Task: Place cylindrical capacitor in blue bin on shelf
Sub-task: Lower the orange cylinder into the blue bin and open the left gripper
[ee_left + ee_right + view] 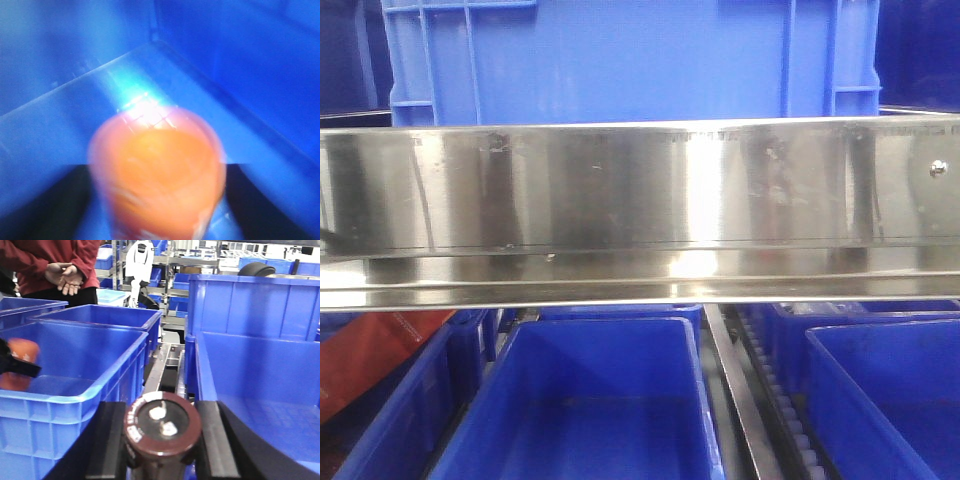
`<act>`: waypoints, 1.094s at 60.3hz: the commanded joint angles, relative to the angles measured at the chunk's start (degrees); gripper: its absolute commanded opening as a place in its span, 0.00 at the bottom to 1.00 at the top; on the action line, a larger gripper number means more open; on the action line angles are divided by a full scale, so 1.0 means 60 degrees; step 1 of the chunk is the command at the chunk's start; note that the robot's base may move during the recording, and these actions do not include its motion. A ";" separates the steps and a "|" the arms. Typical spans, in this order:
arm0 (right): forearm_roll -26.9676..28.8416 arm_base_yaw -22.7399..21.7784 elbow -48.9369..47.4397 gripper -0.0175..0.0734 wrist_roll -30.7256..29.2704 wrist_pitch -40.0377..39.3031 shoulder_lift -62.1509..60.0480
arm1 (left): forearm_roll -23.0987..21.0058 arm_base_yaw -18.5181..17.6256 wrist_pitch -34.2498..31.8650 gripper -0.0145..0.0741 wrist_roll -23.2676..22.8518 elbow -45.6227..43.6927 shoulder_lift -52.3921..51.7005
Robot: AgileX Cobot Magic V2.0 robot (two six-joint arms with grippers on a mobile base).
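The left pincer (156, 212) holds an orange capacitor (157, 170) low inside a blue bin (107, 375) on the shelf (640, 190), its dark fingers (45, 205) closed on either side of the cylinder. The part is blurred in the left wrist view, and whether its base touches the bin floor cannot be told. By the look of it, delivery is nearly complete for this piece, with only the release and the lift out left to do. The right pincer (162, 442) clamps a brown capacitor (162, 422) end-on, its two terminals facing the camera. It hangs over the gap between that bin and the neighbouring bin (260, 385), not yet inside either, so this second cylinder looks to be waiting its turn. Any move leftwards would have to clear the bin's raised rim, and the left arm already occupies the near corner of the bin. In the front view the wide steel rail crosses above the lower bins, a large blue crate (620, 60) sits on the tier above, and a white roller track (790, 410) runs between the bins. A person in red (55, 257) stands behind the rows with hands clasped, well apart from both arms.
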 commanded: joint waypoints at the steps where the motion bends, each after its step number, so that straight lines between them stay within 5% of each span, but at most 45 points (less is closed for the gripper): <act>1: 0.0029 0.0025 -0.0071 0.01 -0.0024 -0.0301 -0.0012 | -0.0053 -0.0030 -0.0216 0.84 -0.0004 -0.0148 -0.0116; 18: 0.0029 0.0092 -0.0071 0.01 -0.0024 -0.0518 -0.0012 | -0.0053 -0.0030 0.1238 0.55 -0.0004 -0.1050 -0.0463; 35: 0.0029 0.0174 -0.0071 0.01 -0.0024 -0.0427 -0.0012 | -0.0035 0.0305 0.3070 0.04 -0.0004 -0.1376 -0.2096; 46: 0.0029 0.0174 -0.0071 0.01 -0.0024 -0.0427 -0.0012 | -0.0018 0.0532 0.3927 0.04 -0.0170 -0.0570 -0.3519; 66: 0.0029 0.0174 -0.0071 0.01 -0.0024 -0.0269 0.0029 | 0.0762 0.0590 0.2025 0.04 -0.1230 0.3914 -0.7889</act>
